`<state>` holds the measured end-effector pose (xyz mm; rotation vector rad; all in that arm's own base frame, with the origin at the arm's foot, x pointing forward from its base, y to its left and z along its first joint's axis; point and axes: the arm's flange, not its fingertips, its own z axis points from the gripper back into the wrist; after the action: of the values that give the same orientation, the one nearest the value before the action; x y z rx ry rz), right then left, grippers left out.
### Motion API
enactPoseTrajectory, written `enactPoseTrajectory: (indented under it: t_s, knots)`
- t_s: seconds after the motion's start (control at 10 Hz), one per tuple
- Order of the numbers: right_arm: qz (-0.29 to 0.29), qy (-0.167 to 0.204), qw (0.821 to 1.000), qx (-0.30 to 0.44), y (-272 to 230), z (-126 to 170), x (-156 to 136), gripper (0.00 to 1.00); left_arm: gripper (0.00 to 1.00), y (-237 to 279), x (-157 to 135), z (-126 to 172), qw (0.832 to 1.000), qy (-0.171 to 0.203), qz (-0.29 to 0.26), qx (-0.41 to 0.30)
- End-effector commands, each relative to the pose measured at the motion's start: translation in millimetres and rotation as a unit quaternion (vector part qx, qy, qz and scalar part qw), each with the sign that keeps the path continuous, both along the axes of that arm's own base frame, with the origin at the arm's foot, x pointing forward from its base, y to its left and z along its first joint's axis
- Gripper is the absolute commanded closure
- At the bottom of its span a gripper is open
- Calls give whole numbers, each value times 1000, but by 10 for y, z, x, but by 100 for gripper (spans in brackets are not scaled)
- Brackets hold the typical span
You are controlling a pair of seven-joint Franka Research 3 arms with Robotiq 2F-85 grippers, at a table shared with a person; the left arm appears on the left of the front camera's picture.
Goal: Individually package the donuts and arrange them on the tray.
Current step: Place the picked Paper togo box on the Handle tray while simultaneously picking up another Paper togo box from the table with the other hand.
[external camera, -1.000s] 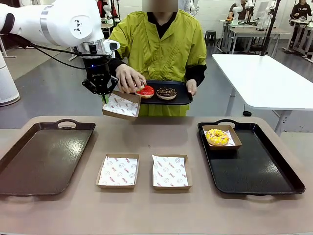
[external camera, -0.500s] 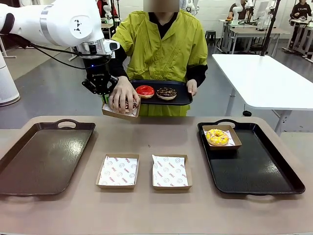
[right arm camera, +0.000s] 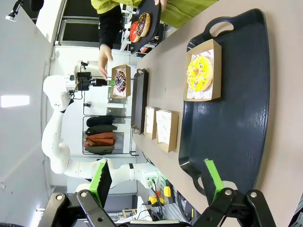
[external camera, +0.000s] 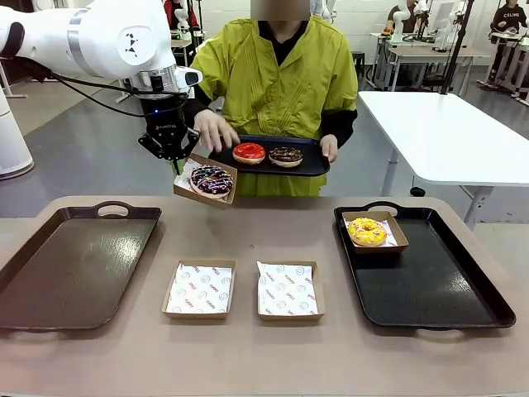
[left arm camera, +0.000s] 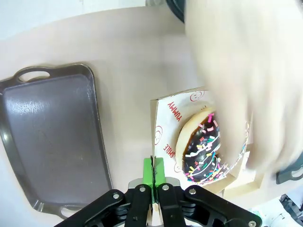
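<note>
- Left gripper (external camera: 175, 163) pinches the rim of a shallow cardboard box (external camera: 202, 197), held aloft within the person's reach; purple-dark sprinkled donut (external camera: 212, 179) inside.
- Right gripper (right arm camera: 156, 172) hangs with jaws spread, empty, off to the side of the black tray (right arm camera: 236, 118).

Bright, even light; sheen on the brown tray (external camera: 74, 265); hand (left arm camera: 246, 71) motion-blurred.

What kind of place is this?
Probably a robotics lab or test hall, not a bakery: a white robot arm holds a box beside the person, plain work tables stand behind, and the floor is bare grey.
</note>
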<state>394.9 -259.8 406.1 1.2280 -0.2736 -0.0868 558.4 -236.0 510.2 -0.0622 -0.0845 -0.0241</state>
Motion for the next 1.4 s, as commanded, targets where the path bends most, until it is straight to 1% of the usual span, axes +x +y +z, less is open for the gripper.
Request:
enactPoseTrajectory:
  t_s: [0.0, 0.3, 0.4, 0.5, 0.6, 0.7, 0.9, 1.0, 1.1, 1.3]
  knots:
    - [3, 9, 1000, -4, 9, 34, -26, 0, 100, 13, -18, -6, 1000, -2, -1, -1]
    - [3, 9, 1000, -4, 9, 34, -26, 0, 100, 13, -18, -6, 1000, -2, -1, -1]
    - [0, 0, 1000, 0, 0, 0, 0, 0, 99, 0, 0, 0, 1000, 0, 0, 0]
    - [18, 14, 999, -28, 144, 93, 109, 0, 99, 105, 46, 48, 1000, 7, -17, -8]
    - [42, 26, 997, -63, 337, 250, 175, 0, 99, 236, -6, 115, 1000, 5, -26, -2]
    - [68, 46, 991, -102, 580, 498, 213, 0, 99, 425, -120, 229, 999, 3, -33, -1]
    - [103, 56, 980, -164, 1100, 902, 251, 0, 99, 804, -328, 384, 999, -14, -35, -5]
    - [106, 60, 974, -190, 1385, 1029, 286, 0, 99, 1002, -410, 390, 999, -17, -37, -11]
    - [116, 72, 967, -215, 1688, 1102, 311, 0, 99, 1188, -477, 347, 999, -18, -29, -10]
    - [127, 88, 950, -271, 2366, 1050, 369, 0, 99, 1578, -589, 163, 1000, -14, -11, -5]
